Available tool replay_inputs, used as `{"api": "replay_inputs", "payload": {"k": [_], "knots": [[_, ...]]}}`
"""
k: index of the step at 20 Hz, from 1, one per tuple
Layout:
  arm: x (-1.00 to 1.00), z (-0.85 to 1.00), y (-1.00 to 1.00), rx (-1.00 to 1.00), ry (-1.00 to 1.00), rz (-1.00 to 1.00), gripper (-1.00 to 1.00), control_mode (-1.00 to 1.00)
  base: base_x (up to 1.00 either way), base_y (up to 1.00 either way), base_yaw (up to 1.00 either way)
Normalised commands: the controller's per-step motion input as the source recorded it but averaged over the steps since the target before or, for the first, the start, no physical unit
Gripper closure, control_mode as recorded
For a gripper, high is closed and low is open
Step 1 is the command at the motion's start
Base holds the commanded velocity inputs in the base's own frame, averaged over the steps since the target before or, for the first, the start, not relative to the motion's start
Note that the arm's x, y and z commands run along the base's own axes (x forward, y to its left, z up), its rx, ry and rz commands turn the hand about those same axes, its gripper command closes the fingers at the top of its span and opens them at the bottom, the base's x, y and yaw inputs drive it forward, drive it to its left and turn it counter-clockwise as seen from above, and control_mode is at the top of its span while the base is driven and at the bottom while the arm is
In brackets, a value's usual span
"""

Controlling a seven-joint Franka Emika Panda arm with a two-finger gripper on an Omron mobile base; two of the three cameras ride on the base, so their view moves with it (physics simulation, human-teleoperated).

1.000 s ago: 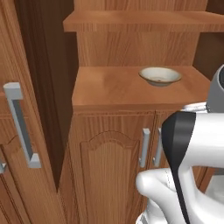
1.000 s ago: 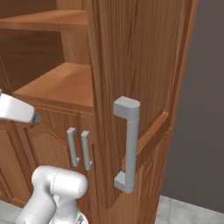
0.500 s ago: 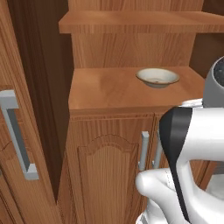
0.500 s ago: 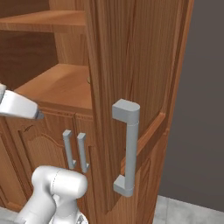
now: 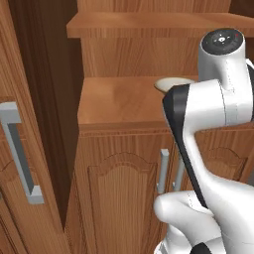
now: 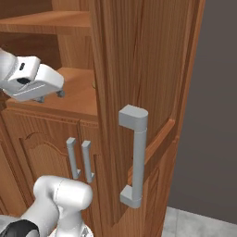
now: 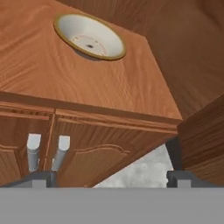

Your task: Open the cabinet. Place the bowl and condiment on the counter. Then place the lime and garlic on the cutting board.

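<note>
One cream bowl [image 7: 89, 37], thin-rimmed and shallow, sits beyond the wide-spread hand [image 7: 109, 177].

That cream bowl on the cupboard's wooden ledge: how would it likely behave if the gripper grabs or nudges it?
The bowl looks rigid and shallow with a thin rim, so probably light and best pinched at the rim. Sitting upright on the smooth wooden ledge, it would likely slide rather than tip if pushed. It looks glazed, so perhaps slippery.

Cabinet [image 6: 139, 55]: upper door swung open, edge-on toward the camera, long grey bar handle [image 6: 135, 155] on its face.
Ledge [image 6: 76, 95]: brown wood, beneath an upper shelf [image 6: 51, 22].
Lower doors [image 6: 51, 152]: arched panels, two short grey handles side by side.
Gripper [image 6: 50, 96]: over the ledge's front, fingers spread.
</note>
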Motion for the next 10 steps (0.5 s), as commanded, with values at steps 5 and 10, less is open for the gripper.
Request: {"api": "replay_inputs", "payload": {"k": [5,10], "knots": [[0.97,-0.27,0.00,-0.15,0.00,0.09,-1.00,-1.00,0.00,0.00,0.00],[0.98,-0.29,-0.09,-0.10,0.03,0.06,-1.00,-1.00,0.00,0.00,0.00]]}}
